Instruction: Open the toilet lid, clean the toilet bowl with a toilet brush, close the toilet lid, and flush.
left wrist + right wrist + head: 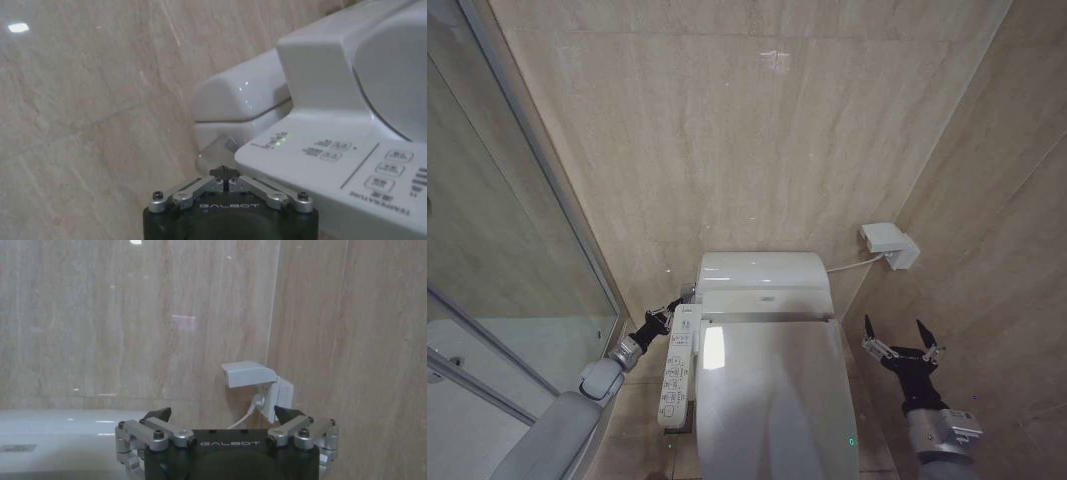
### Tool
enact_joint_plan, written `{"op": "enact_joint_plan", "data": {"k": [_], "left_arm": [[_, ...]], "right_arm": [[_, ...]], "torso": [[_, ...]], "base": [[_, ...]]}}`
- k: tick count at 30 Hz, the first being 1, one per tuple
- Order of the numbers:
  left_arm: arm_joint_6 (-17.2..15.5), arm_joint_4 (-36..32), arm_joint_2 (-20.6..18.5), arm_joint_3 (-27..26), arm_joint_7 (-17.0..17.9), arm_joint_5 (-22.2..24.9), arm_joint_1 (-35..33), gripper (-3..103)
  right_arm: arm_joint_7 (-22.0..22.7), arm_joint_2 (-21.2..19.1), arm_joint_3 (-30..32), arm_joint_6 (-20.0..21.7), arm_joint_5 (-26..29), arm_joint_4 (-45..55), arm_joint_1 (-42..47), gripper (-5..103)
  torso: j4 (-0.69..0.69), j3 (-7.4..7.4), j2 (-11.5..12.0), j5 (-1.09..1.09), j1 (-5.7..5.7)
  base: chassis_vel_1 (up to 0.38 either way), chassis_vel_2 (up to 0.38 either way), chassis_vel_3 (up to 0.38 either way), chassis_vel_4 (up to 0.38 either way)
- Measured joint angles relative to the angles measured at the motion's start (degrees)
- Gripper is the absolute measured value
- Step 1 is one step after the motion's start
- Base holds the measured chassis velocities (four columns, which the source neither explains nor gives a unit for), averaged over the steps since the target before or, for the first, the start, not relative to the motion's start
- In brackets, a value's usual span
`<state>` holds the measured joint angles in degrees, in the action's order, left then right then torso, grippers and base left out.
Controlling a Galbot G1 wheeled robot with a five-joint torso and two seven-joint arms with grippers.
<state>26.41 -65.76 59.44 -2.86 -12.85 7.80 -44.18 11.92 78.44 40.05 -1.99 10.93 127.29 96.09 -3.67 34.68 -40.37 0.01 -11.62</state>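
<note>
The toilet lid lies closed, glossy white, covering the toilet bowl, which is hidden beneath it. The long white button panel runs along the toilet's left side, with green lights on its far end. My left gripper is shut with nothing in it, its tips just off the panel's far corner, close to the toilet body below the tank. My right gripper hangs open and empty to the right of the lid, apart from it. The toilet brush is out of view.
The white tank stands against the beige tiled wall. A white socket box with a cable is mounted on the wall at the right. A glass shower partition runs close along the left.
</note>
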Motion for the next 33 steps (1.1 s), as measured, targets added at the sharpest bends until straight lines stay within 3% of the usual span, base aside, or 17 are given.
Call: {"op": "enact_joint_plan", "data": {"k": [17,33], "left_arm": [[1.8,6.4,1.8,2.3,-0.4,0.3,5.6,0],[1.8,6.7,1.9,2.5,-0.2,0.5,6.0,0]], "right_arm": [[0.0,0.0,0.0,0.0,0.0,0.0,0.0,100],[0.0,0.0,0.0,0.0,0.0,0.0,0.0,100]], "torso": [[0.03,0.01,0.0,0.0,0.0],[0.0,0.0,0.0,-0.01,0.0]], "base": [[0.0,0.0,0.0,0.0],[0.0,0.0,0.0,0.0]]}}
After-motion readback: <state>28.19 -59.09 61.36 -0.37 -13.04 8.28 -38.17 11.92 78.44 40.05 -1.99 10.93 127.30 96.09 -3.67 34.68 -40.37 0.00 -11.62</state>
